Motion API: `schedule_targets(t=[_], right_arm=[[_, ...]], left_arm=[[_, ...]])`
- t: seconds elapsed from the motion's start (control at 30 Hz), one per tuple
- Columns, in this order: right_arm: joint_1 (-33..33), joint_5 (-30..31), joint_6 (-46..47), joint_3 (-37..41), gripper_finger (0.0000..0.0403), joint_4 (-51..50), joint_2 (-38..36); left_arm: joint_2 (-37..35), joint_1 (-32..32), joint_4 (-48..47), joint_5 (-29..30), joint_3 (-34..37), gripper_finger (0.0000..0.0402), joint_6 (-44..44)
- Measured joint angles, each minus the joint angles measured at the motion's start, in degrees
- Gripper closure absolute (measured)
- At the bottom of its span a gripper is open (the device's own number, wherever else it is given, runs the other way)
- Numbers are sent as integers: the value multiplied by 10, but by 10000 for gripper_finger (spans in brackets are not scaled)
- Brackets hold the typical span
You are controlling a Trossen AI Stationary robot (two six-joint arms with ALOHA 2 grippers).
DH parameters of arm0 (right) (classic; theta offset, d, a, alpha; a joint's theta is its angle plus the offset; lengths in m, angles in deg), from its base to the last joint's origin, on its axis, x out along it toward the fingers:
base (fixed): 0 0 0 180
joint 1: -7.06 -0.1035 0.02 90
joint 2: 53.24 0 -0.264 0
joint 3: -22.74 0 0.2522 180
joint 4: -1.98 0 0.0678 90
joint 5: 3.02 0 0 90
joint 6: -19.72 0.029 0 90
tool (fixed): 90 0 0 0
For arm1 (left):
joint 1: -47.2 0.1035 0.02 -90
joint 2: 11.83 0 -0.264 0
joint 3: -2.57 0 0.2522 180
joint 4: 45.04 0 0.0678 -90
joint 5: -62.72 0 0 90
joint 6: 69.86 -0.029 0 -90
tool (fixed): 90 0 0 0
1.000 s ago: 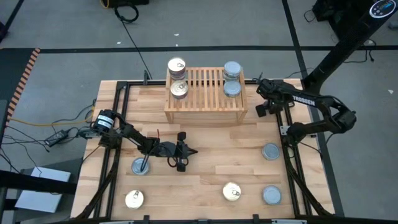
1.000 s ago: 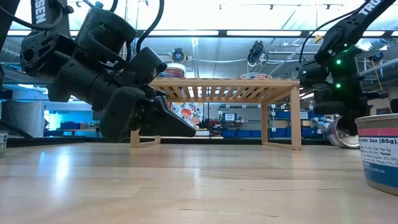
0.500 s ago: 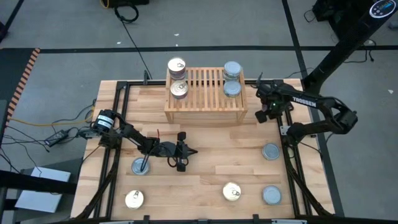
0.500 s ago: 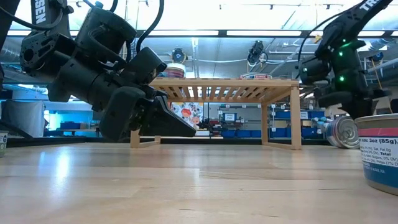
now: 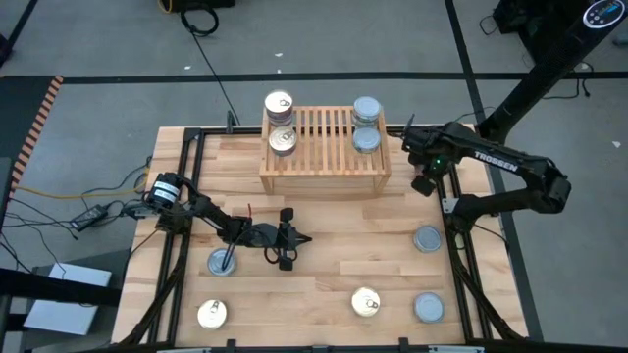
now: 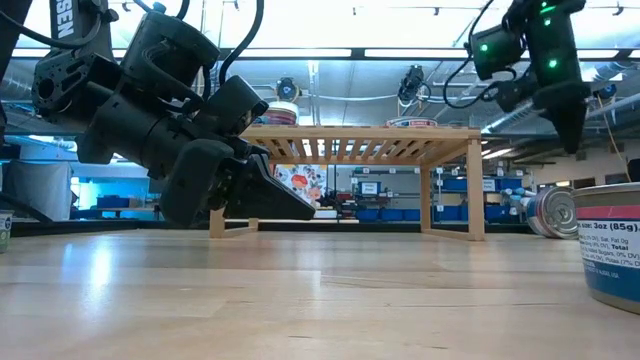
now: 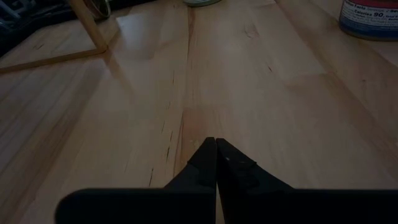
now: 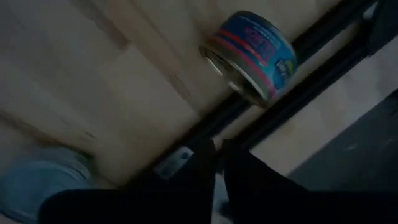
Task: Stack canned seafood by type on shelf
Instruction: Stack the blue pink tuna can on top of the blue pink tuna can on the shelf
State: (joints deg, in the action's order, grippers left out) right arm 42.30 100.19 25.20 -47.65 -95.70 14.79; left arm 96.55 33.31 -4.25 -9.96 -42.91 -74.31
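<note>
Rising up beside the shelf (image 5: 324, 147), the right gripper (image 5: 424, 182) has left one tin (image 6: 548, 212) lying on its side.
It carries nothing, fingers nearly closed. Left gripper (image 7: 216, 146) rests clenched before the shelf, where gold tins (image 5: 280, 108) and silver tins (image 5: 366, 110) sit stacked apart.

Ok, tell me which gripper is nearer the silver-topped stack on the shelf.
Right. The right gripper hangs just beside the shelf end below that stack; the left gripper rests mid-table, well in front.
</note>
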Motion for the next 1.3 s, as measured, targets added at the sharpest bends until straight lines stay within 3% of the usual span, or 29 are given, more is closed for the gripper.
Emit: schedule_targets(t=[0.23, 0.53, 0.67, 0.83, 1.3], right_arm=[[-27, 44, -128, -5, 274, -5, 6], [-38, 97, -180, -5, 126, 29, 28], [-38, 102, -216, -5, 80, 64, 47], [-35, 110, -277, -5, 65, 88, 65], [18, 85, -327, 29, 87, 131, 78]], left_arm=[[0, 0, 0, 0, 0, 397, 0], [0, 0, -1, 0, 0, 397, 0], [0, 0, -2, 0, 0, 397, 0], [0, 0, -2, 0, 0, 397, 0], [0, 0, -3, 0, 0, 397, 0]])
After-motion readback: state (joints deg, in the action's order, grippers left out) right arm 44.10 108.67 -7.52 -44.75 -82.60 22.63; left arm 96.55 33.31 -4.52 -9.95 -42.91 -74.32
